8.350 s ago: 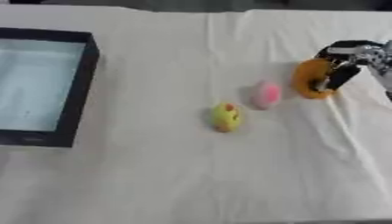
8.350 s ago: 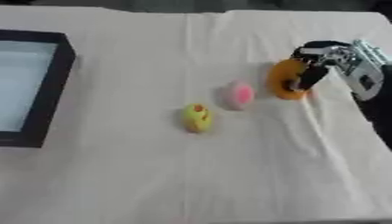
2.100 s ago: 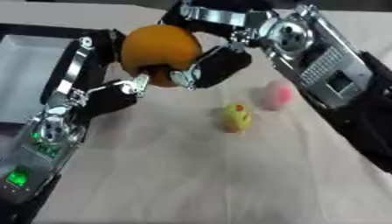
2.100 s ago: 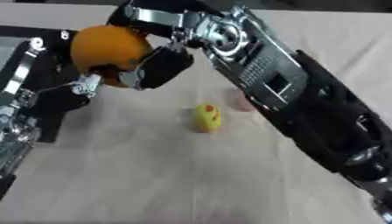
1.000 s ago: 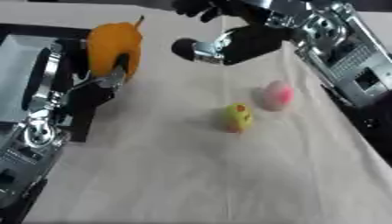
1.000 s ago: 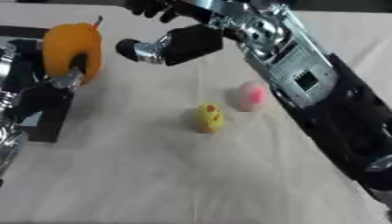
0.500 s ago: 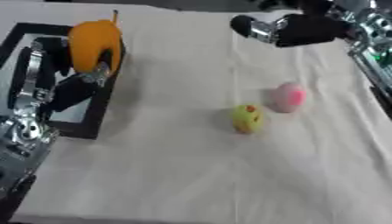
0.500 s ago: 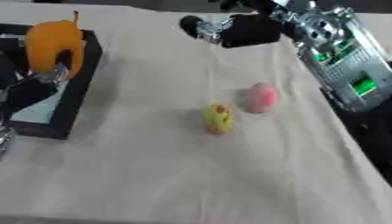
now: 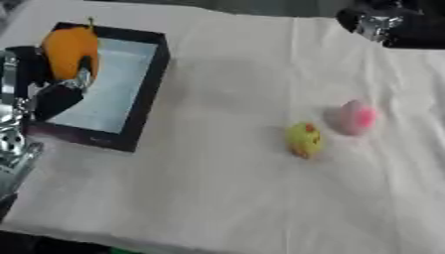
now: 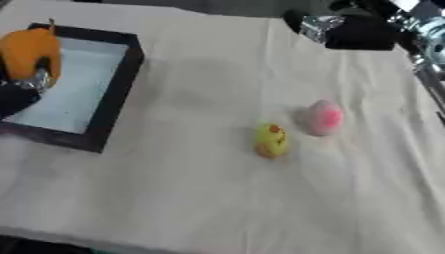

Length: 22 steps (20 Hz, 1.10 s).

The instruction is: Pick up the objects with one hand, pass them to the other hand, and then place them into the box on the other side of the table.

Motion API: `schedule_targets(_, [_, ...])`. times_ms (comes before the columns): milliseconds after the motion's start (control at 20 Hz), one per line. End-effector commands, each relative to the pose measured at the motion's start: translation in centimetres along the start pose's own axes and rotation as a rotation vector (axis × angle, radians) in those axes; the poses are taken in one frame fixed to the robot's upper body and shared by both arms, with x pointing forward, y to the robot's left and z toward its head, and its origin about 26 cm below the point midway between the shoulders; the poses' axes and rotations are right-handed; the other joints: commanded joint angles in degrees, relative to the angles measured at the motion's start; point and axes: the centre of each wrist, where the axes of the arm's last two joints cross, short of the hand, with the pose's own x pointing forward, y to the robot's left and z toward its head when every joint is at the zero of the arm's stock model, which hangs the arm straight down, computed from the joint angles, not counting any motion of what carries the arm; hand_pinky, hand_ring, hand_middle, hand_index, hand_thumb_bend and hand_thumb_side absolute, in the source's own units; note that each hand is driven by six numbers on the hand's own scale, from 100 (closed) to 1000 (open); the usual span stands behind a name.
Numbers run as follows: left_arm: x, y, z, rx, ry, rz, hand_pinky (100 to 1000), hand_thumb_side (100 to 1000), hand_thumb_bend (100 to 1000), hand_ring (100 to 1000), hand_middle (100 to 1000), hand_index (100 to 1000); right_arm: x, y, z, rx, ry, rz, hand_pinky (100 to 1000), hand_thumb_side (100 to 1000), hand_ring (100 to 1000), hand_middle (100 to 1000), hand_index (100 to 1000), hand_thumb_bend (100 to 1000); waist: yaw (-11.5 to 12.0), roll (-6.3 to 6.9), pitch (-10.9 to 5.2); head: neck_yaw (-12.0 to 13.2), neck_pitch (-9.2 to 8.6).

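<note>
My left hand (image 9: pixel 54 94) is shut on an orange fruit-shaped object (image 9: pixel 69 49) with a thin stem, held above the left part of the black-walled box (image 9: pixel 148 79). A yellow toy (image 10: pixel 272 140) and a pink toy (image 10: pixel 324 117) lie on the white cloth right of centre. My right hand (image 10: pixel 343 29) hangs over the far right of the table with nothing in it; whether its fingers are straight or curled does not show.
The box has a pale blue-white floor and stands at the table's left side. The white tablecloth (image 9: pixel 217 198) covers the table to its near edge, with dark floor below it.
My left hand has carried the orange object left over the box. My right hand has drawn back toward the far right. The camera has shifted, so the whole scene sits differently.
</note>
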Motion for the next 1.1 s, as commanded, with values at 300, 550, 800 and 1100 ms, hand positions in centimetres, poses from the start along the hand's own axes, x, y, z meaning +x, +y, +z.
schedule_targets(300, [-0.3, 2.3, -1.4, -0.013, 0.111, -0.150, 540, 100, 424, 481, 327, 509, -0.3, -2.4, 1.0, -0.072, 0.027, 0.042, 856, 512, 870, 802, 843, 423, 0.1, 0.36, -1.06, -0.1, -0.73])
schedule_targets(550, [-0.8, 2.7, -2.4, -0.066, 0.167, -0.206, 690, 136, 660, 703, 606, 785, -0.6, -2.6, 1.4, -0.086, 0.036, 0.040, 856, 512, 870, 801, 842, 423, -0.1, 0.38, -1.09, -1.0, -0.99])
schedule_targets(800, [-0.8, 3.0, -3.2, -0.007, 0.192, -0.248, 724, 255, 752, 755, 682, 844, -1.0, -2.7, 1.9, -0.094, 0.055, 0.034, 855, 516, 869, 801, 842, 419, -0.2, 0.47, -1.05, -1.6, -1.28])
schedule_targets(1100, [0.6, 3.2, -3.2, 0.094, 0.128, -0.142, 653, 262, 586, 692, 619, 771, -1.7, -3.0, 2.4, -0.093, 0.086, 0.042, 855, 520, 869, 802, 842, 410, -0.1, 0.44, -1.17, -4.9, -1.42])
